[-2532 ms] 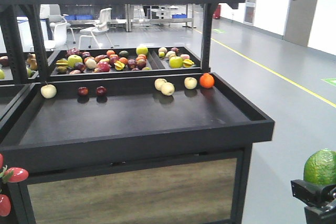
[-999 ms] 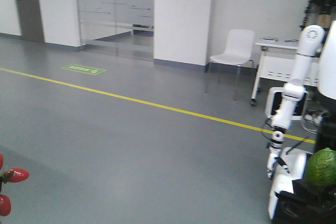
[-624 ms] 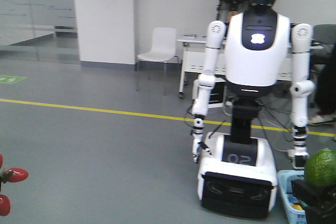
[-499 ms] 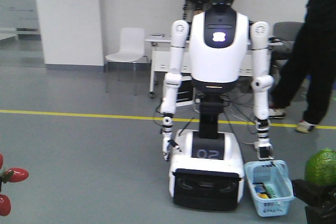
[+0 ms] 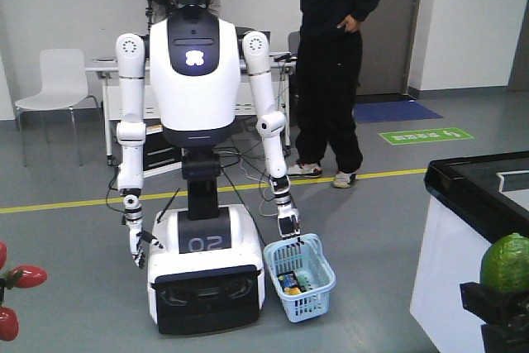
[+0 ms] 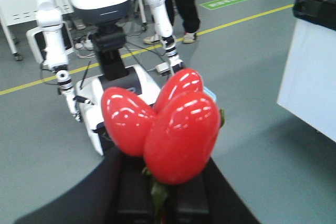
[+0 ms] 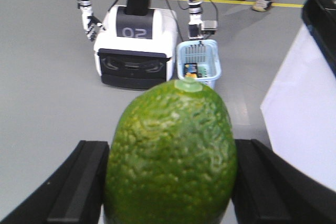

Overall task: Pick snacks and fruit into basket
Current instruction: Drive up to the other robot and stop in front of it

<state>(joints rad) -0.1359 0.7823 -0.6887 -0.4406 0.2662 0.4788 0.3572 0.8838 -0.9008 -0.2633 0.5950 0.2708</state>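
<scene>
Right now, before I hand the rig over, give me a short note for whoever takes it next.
Left gripper: shut on the glossy red fruit.
Right gripper: shut on the bumpy green fruit.
The blue basket sits on the floor ahead, beside the white humanoid robot; a few items already lie inside.
Done: both fruits picked.
Left: reach the basket and drop both in.

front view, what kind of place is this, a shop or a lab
Most likely a robotics lab or test hall: a white humanoid robot on a wheeled base, a desk with trailing cables behind it, and yellow floor tape on grey flooring.
</scene>
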